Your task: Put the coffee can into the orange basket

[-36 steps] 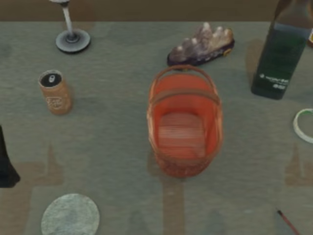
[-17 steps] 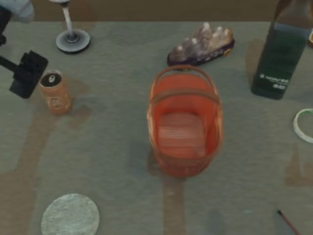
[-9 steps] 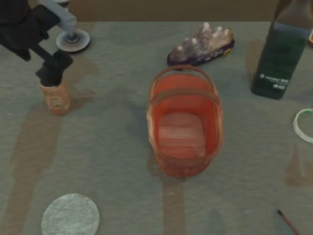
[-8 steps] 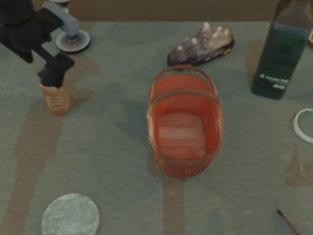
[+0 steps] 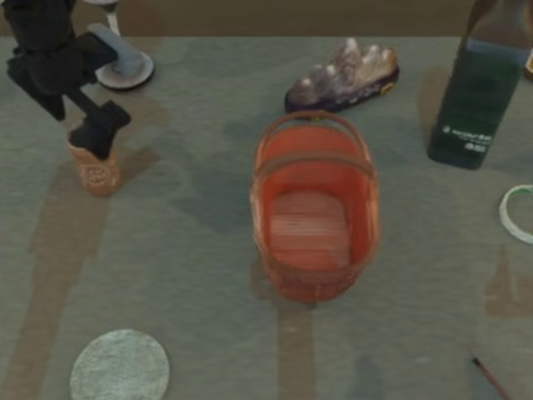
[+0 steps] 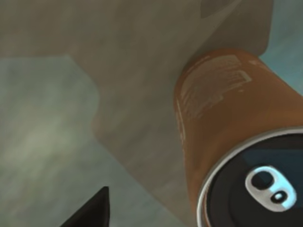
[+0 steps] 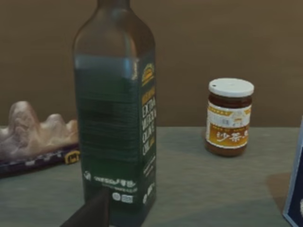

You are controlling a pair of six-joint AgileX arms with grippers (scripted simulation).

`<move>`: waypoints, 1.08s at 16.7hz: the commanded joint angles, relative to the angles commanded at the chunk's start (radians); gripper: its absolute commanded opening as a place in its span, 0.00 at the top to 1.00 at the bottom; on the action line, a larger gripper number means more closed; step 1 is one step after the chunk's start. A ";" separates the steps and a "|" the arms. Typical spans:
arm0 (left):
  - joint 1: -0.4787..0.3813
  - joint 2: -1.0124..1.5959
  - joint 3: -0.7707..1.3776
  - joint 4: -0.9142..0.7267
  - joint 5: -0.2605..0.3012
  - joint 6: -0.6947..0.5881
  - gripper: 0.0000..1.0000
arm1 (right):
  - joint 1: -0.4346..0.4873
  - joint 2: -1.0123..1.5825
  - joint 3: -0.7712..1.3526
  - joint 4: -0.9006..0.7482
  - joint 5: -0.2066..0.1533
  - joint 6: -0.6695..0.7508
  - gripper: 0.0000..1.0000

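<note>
While the grey-green table [image 5: 208, 250] fills the top view, the orange basket [image 5: 314, 208] is the biggest thing on it, sitting upright at the middle with its arched handle crossing its far half and its ribbed bottom bare. At the far right stands a tall dark green olive oil bottle [image 5: 480, 83], upright; the right wrist view shows it close up [image 7: 116, 113], with a white-lidded jar of brown sauce [image 7: 229, 117] standing apart from it, farther back. Just beyond the basket's far rim lies a pale rock ornament on a dark base [image 5: 343, 77].

At the far left the left arm reaches in from the far edge, and the left gripper [image 5: 100, 132] is down over the top of the coffee can [image 5: 94, 167]. The can stands upright on the table, well to the left of the basket. From above the dark fingers hide the can's top, and I cannot tell whether they are apart or pressed against it; the left wrist view shows the can [image 6: 227, 142] very close, its dark lid and silvery rim in sight, beside a single dark fingertip [image 6: 92, 213] that stays clear of it.

Behind the can stands a wine glass, seen by its round foot [image 5: 125, 71]. A round grey coaster [image 5: 119, 365] lies at the near left, a white ring [image 5: 516, 213] at the right edge, and a thin red stick [image 5: 491, 379] at the near right corner. The right arm is outside the top view, parked near the bottle.
</note>
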 joint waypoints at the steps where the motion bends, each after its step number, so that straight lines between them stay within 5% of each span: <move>1: 0.000 0.000 0.000 0.000 0.000 0.000 0.00 | 0.000 0.000 0.000 0.000 0.000 0.000 0.00; 14: 0.001 0.023 -0.159 0.181 0.000 0.001 0.00 | 0.000 0.000 0.000 0.000 0.000 0.000 0.00; 18: 0.001 0.023 -0.159 0.181 0.000 0.001 0.30 | 0.000 0.000 0.000 0.000 0.000 0.000 0.00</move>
